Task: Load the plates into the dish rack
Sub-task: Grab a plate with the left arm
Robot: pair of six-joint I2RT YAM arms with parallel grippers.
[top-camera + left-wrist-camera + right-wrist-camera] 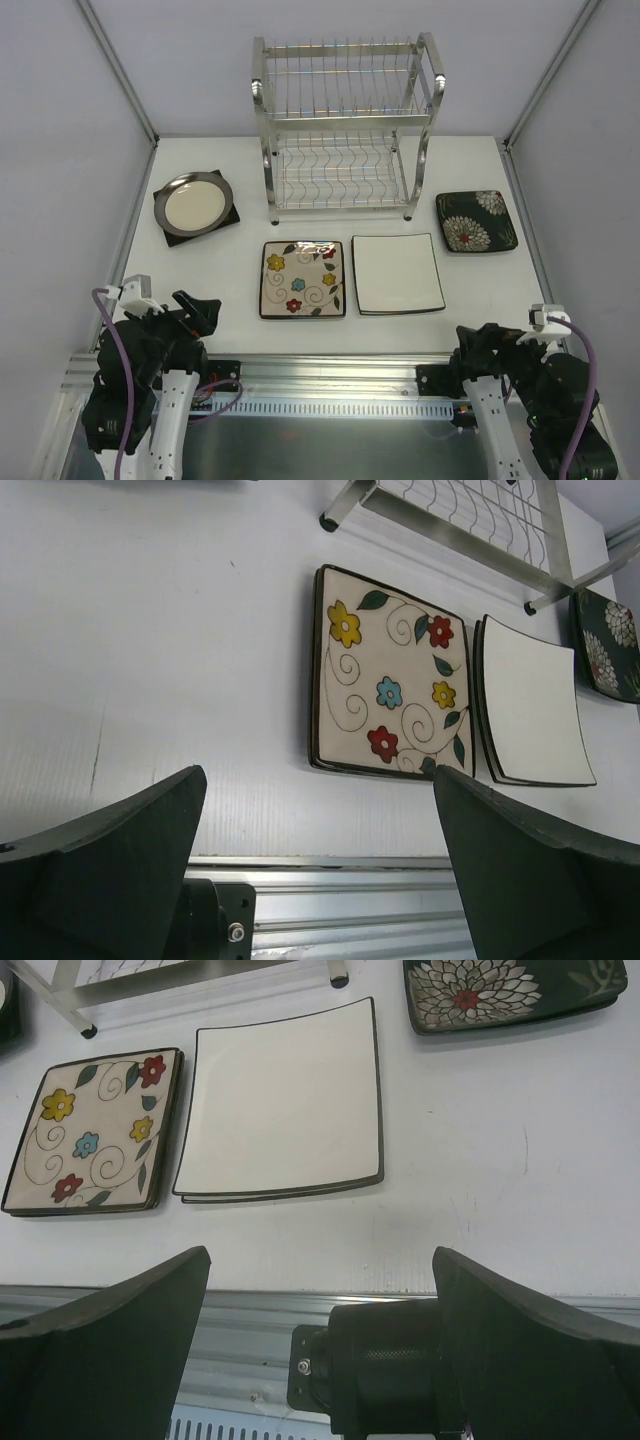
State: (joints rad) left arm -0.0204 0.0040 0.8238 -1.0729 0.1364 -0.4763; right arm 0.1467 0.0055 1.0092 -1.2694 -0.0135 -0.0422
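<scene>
The chrome two-tier dish rack [345, 125] stands at the back middle, holding no plates. In front of it lie a cream plate with colourful flowers [302, 278] and a plain white square plate [397, 273]. A dark plate with white flowers [476, 221] lies right of the rack. A round cream plate [194, 203] rests on a black square plate at the left. My left gripper [200, 312] is open and empty at the near left edge. My right gripper [477, 345] is open and empty at the near right edge. The wrist views show the flowered plate [388, 688] and the white plate [283, 1098].
A metal rail [330, 372] runs along the near table edge under both grippers. Grey walls and slanted frame bars enclose the table on the left, right and back. The rack's foot [327, 522] shows at the top of the left wrist view.
</scene>
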